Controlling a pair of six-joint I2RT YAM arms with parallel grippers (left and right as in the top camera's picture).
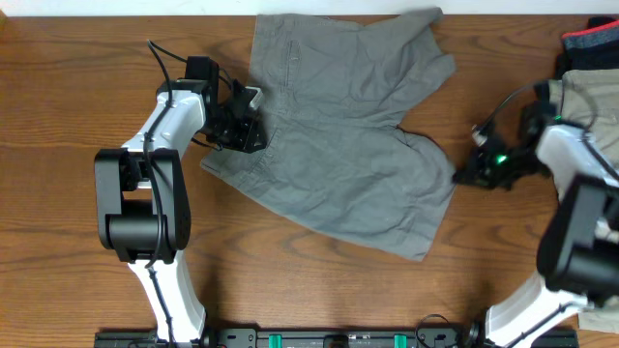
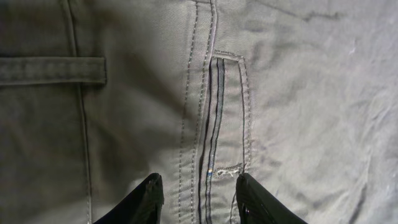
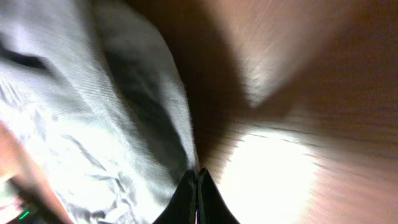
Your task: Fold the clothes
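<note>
The grey shorts (image 1: 348, 145) lie spread on the desk (image 1: 58, 58), waistband toward my left arm. My left fingers (image 2: 148, 198) are released, held apart over the waistband seam, near a belt loop (image 2: 53, 70). My right fingers (image 3: 186, 202) are clenched together at the shorts' right edge. The blur hides whether cloth is caught.

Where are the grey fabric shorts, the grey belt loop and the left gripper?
Grey fabric shorts (image 1: 358, 164), overhead view, middle of cloth.
Grey belt loop (image 2: 53, 70), left wrist view, strap's middle.
Left gripper (image 2: 199, 186), left wrist view, between its open jaws.
</note>
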